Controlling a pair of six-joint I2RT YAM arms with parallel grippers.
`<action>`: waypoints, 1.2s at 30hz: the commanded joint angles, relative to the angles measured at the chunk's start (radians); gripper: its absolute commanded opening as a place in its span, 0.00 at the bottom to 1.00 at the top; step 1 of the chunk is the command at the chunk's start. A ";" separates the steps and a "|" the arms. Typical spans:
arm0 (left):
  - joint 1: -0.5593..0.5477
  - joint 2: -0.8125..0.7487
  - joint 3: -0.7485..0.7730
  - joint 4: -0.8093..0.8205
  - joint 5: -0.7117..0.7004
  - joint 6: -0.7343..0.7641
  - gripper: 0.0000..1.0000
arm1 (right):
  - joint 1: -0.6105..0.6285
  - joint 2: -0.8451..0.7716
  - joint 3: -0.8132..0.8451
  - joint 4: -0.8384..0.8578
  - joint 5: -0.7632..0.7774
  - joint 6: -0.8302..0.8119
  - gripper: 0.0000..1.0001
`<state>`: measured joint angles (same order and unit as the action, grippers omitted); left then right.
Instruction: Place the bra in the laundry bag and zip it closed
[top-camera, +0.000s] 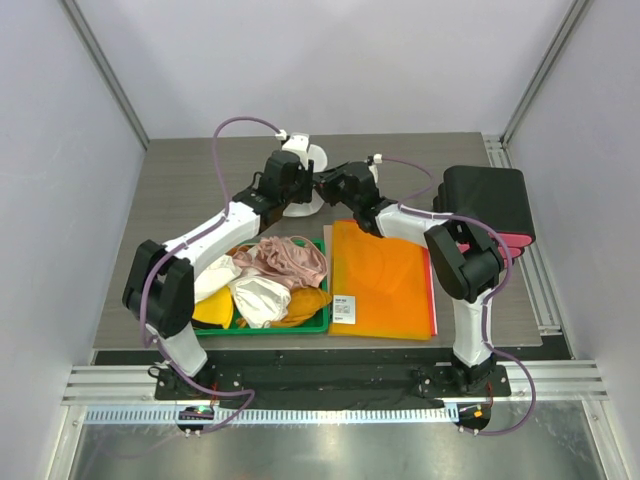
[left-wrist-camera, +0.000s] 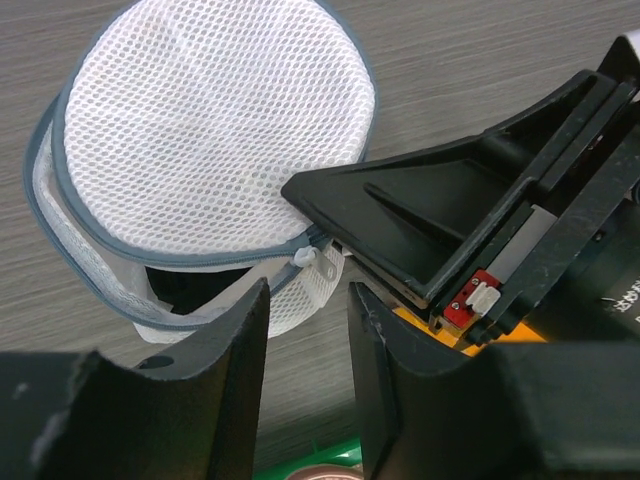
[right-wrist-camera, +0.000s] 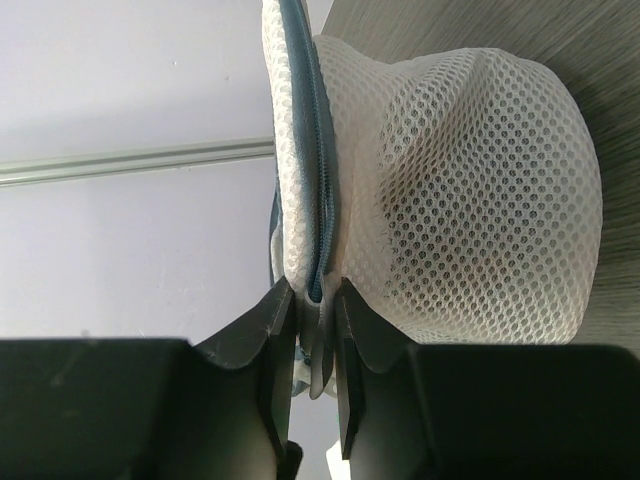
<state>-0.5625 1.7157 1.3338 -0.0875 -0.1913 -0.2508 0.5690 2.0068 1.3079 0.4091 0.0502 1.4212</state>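
The laundry bag (left-wrist-camera: 210, 130), a white round mesh pouch with a grey zipper, stands on the table at the back (top-camera: 308, 172). Its zipper is partly open at the lower front. Through that gap I see only a dark shape (left-wrist-camera: 185, 288); I cannot tell whether it is the bra. My right gripper (right-wrist-camera: 315, 305) is shut on the bag's zippered rim, and it shows in the left wrist view as a black finger (left-wrist-camera: 400, 215) at the seam. My left gripper (left-wrist-camera: 308, 292) is open just below the white zipper pull (left-wrist-camera: 305, 257), with nothing between its fingers.
A green tray (top-camera: 300, 329) near the front holds pink, white and yellow garments. An orange sheet (top-camera: 385, 280) lies to its right. A black box (top-camera: 485, 200) stands at the right edge. Both arms meet at the bag near the back wall.
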 joint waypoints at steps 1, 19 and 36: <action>-0.005 -0.005 -0.015 0.107 -0.028 0.013 0.40 | 0.006 -0.065 0.016 0.022 0.020 0.041 0.25; -0.008 0.058 0.027 0.121 -0.122 -0.005 0.34 | 0.028 -0.079 0.008 0.028 0.014 0.064 0.25; -0.007 0.075 0.070 -0.026 -0.322 0.021 0.00 | -0.015 -0.080 -0.029 0.028 0.013 -0.057 0.01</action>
<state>-0.5911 1.8015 1.3804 -0.0875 -0.3798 -0.2554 0.5804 1.9820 1.2877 0.3962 0.0624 1.4212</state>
